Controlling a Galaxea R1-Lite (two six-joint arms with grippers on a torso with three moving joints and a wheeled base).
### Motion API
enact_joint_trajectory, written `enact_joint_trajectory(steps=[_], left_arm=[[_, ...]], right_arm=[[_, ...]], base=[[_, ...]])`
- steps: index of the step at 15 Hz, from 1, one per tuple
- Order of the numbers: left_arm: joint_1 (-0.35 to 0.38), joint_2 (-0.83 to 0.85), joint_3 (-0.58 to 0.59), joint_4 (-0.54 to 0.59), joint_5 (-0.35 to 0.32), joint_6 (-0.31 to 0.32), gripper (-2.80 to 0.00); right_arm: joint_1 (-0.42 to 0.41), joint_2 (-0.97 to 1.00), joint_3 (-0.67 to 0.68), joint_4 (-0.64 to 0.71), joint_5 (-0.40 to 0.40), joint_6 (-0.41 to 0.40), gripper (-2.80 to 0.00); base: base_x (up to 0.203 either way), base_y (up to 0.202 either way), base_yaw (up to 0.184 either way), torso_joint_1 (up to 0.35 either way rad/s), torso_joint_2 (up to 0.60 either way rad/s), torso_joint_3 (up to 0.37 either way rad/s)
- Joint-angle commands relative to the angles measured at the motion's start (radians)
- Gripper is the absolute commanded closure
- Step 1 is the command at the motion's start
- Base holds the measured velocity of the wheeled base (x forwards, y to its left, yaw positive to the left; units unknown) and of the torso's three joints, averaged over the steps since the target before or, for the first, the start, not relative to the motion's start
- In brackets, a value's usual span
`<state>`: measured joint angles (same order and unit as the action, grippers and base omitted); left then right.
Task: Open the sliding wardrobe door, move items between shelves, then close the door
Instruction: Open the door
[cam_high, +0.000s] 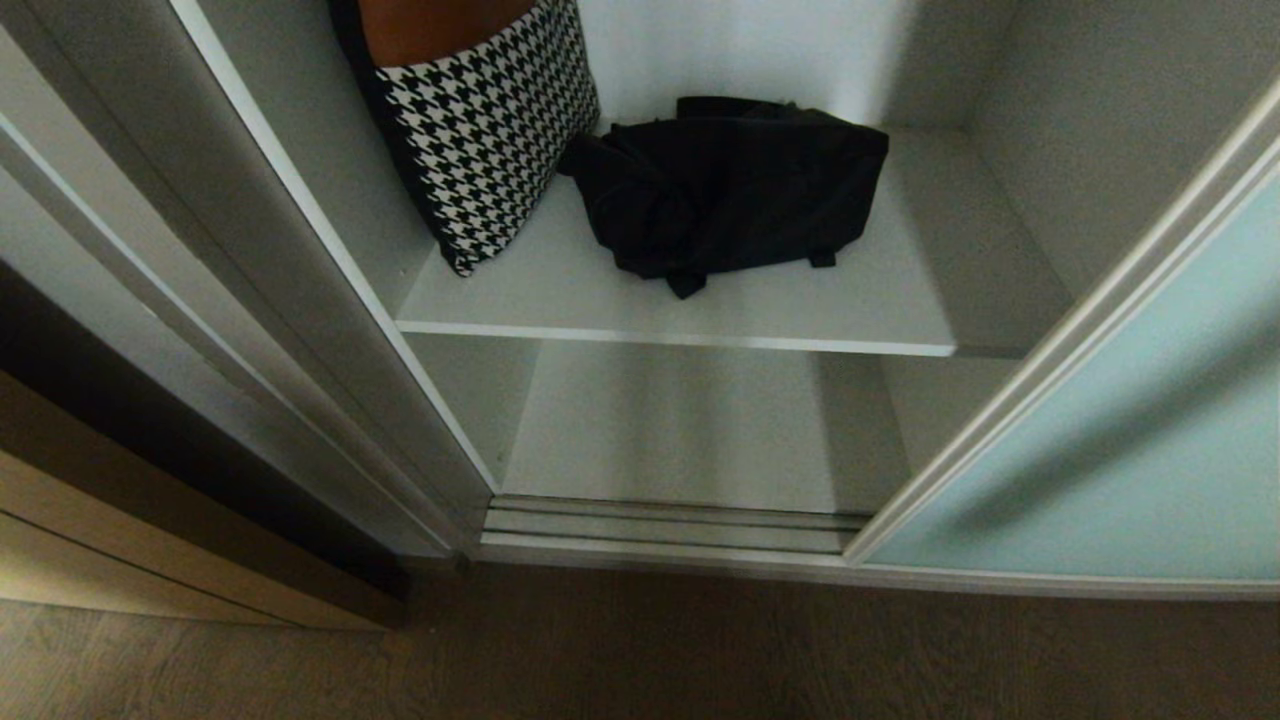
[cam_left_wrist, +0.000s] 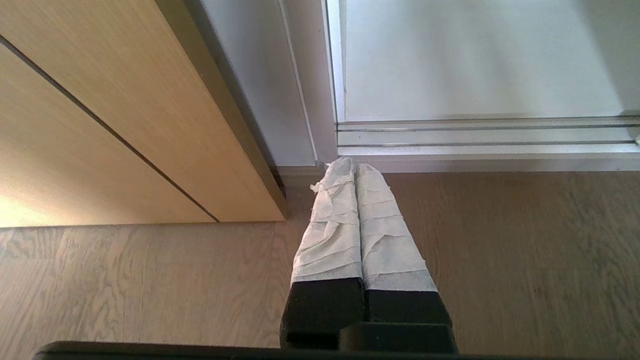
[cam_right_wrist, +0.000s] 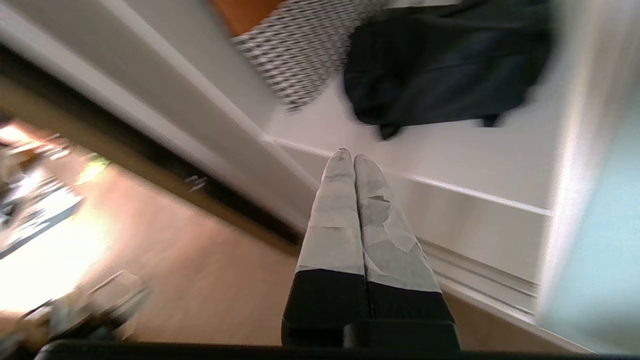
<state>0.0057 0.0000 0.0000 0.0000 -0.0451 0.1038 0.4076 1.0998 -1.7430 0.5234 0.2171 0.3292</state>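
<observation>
Right end effector, closed and empty, should open wide before reaching the black bag on the upper shelf.

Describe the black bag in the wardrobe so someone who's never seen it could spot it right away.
The sliding wardrobe door stands open; look at the upper shelf inside. The black bag lies slumped flat there, right of a houndstooth cushion leaning on the side wall. It is plain matt black, unpatterned.

1. Head view dim; soft shadow bands fall across the shelves.
2. Right wrist view motion-blurred throughout; glare at 9 o'clock.
3. Left wrist view sharp, unevenly lit; floor matt.
</observation>
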Motion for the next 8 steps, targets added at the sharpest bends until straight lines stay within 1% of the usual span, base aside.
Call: enact_joint_trajectory(steps=[1, 2, 6, 7, 8], left_arm=[[0.0, 0.002, 0.0, 0.0, 0.001, 0.0, 0.0], [0.0, 0.002, 0.0, 0.0, 0.0, 0.0, 0.0], [0.0, 0.002, 0.0, 0.0, -0.001, 0.0, 0.0], [0.0, 0.002, 0.0, 0.0, 0.001, 0.0, 0.0], [0.0, 0.002, 0.0, 0.0, 0.001, 0.0, 0.0]], right_arm=[[-0.013, -0.044, -0.02, 0.002, 0.005, 0.013, 0.0], [-0.056, -0.057, -0.029, 0.004, 0.007, 0.022, 0.0], [-0.306, -0.072, -0.044, 0.017, 0.021, 0.063, 0.0], [-0.341, -0.062, -0.044, 0.018, 0.043, 0.079, 0.0], [-0.351, -0.041, -0.044, 0.019, 0.059, 0.088, 0.0]], base=[[0.0, 0.0, 0.0, 0.0, 0.0, 0.0], [0.0, 0.0, 0.0, 0.0, 0.0, 0.0], [0.0, 0.0, 0.0, 0.0, 0.0, 0.0], [0.0, 0.0, 0.0, 0.0, 0.0, 0.0], [0.0, 0.0, 0.0, 0.0, 0.0, 0.0]])
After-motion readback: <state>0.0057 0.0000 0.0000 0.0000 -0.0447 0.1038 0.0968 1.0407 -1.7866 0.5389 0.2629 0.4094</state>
